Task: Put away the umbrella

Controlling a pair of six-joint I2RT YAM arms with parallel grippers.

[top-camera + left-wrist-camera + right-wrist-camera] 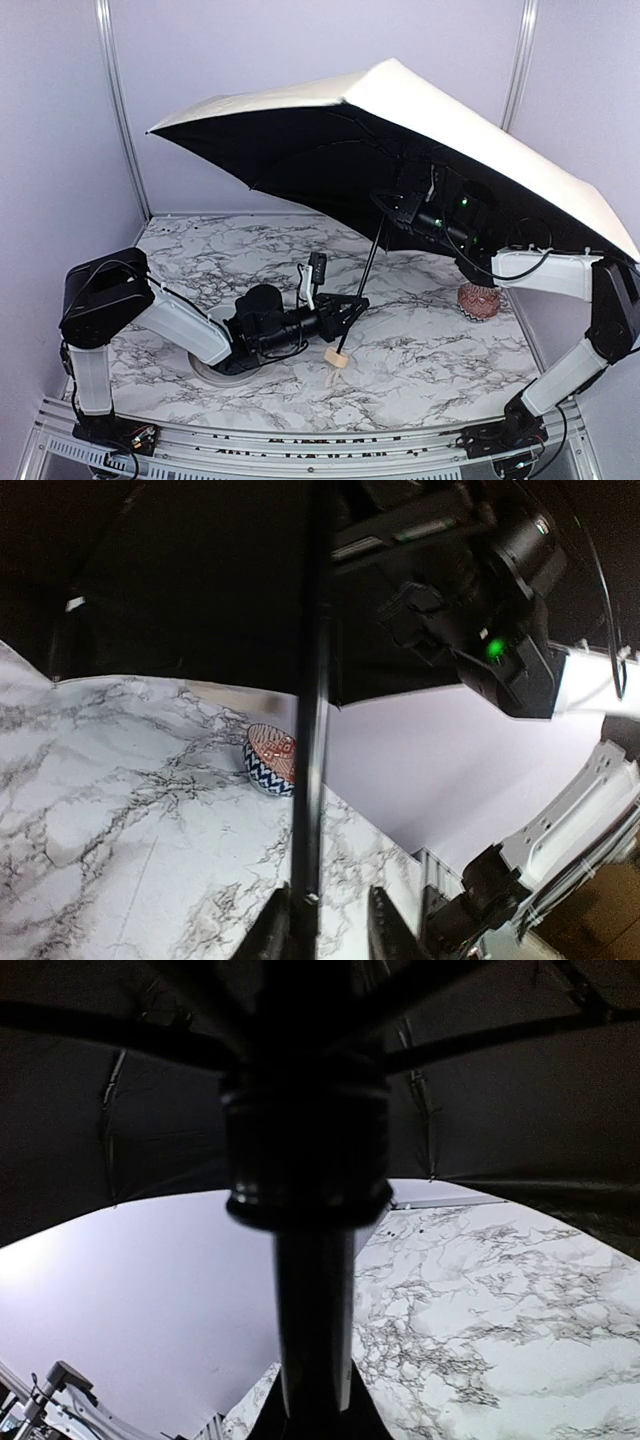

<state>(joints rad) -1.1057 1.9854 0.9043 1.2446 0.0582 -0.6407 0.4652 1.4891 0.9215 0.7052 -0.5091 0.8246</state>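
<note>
The umbrella [470, 130] is wide open, its cream canopy tilted over the far right of the marble table [420, 350] with the black lining facing down. Its thin shaft [368, 265] slants toward the near left, and the tan handle [336, 357] hangs above the tabletop. Low on that shaft is the left gripper [352, 305]: the wrist view shows its jaws parted, straddling the shaft, which lies against one finger [275, 930] with a gap on the other side. Up under the canopy, the right gripper [400, 208] looks clamped on the shaft just below the runner. A patterned bowl [480, 300] sits at the right, beneath the canopy.
</note>
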